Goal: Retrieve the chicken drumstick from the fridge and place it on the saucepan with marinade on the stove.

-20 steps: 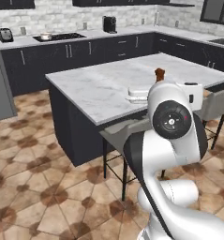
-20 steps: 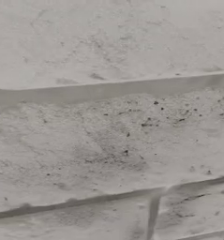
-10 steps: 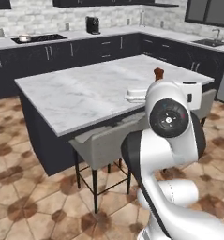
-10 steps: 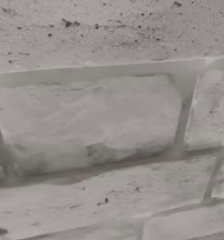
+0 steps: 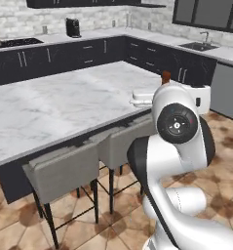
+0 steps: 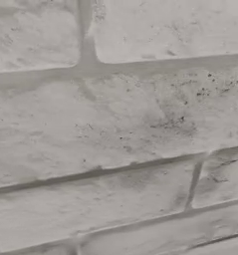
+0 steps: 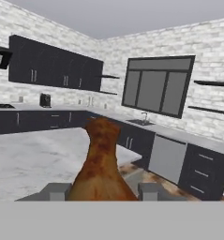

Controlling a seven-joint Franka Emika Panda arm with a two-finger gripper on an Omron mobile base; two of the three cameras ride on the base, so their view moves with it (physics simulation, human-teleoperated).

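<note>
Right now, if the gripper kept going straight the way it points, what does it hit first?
The gripper is shut on the chicken drumstick, which leads. Past it the line looks free over the marble island toward the far counter with the sink under the window. Depth is unclear, so that is likely, not certain.

Flat, even rendered light fills the kitchen, with no visible lamp and no glare. The marble island (image 5: 64, 107) reads bright and soft-edged; faint shadows sit under the grey stools (image 5: 64, 171). The right base view is a smeared, low-detail close-up of pale brick wall (image 6: 118, 124). The chicken drumstick (image 7: 101, 164) looks blurry and coarse up close.
</note>
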